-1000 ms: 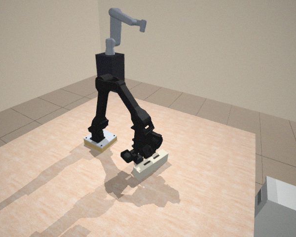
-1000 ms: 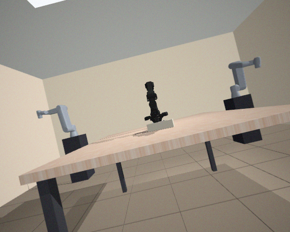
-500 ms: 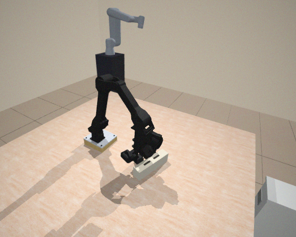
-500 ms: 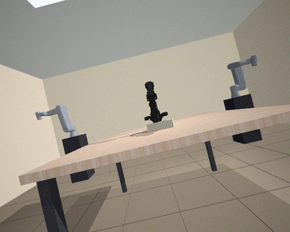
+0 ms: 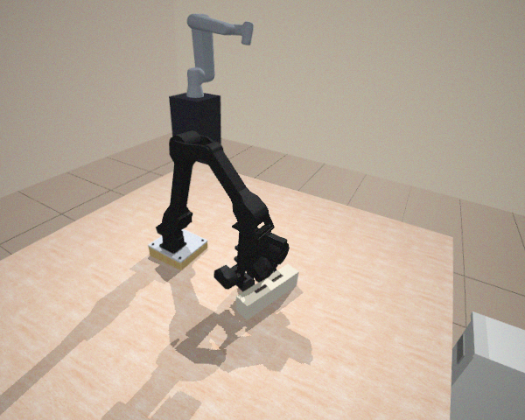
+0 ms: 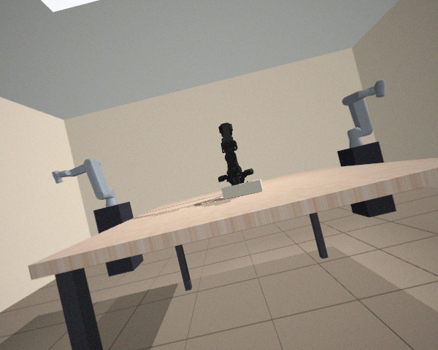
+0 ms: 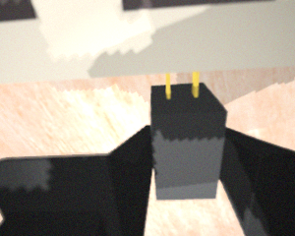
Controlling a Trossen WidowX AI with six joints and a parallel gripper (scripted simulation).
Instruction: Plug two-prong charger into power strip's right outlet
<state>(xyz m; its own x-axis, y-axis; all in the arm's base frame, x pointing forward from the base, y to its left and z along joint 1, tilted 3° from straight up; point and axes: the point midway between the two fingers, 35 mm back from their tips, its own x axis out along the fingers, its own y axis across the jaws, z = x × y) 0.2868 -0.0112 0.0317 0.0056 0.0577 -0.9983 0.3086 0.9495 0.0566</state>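
My gripper (image 7: 178, 130) (image 5: 243, 281) (image 6: 236, 176) is shut on the two-prong charger (image 7: 187, 162), a dark grey block with two yellow prongs (image 7: 195, 85) pointing away from the wrist camera. The off-white power strip (image 7: 246, 44) (image 5: 262, 306) (image 6: 241, 189) lies on the wooden table (image 5: 367, 316) (image 6: 325, 192). In the wrist view the prong tips reach the strip's near edge, and a dark outlet face (image 7: 187, 4) shows just beyond, at the top. A second dark outlet face (image 7: 10, 11) is at the top left. I cannot tell whether the prongs touch the strip.
The arm's base plate (image 5: 194, 246) sits left of the strip. Grey arms on black pedestals (image 5: 194, 113) (image 6: 360, 154) (image 6: 112, 218) stand beyond the table. A grey box (image 5: 498, 370) is at the table's right front corner.
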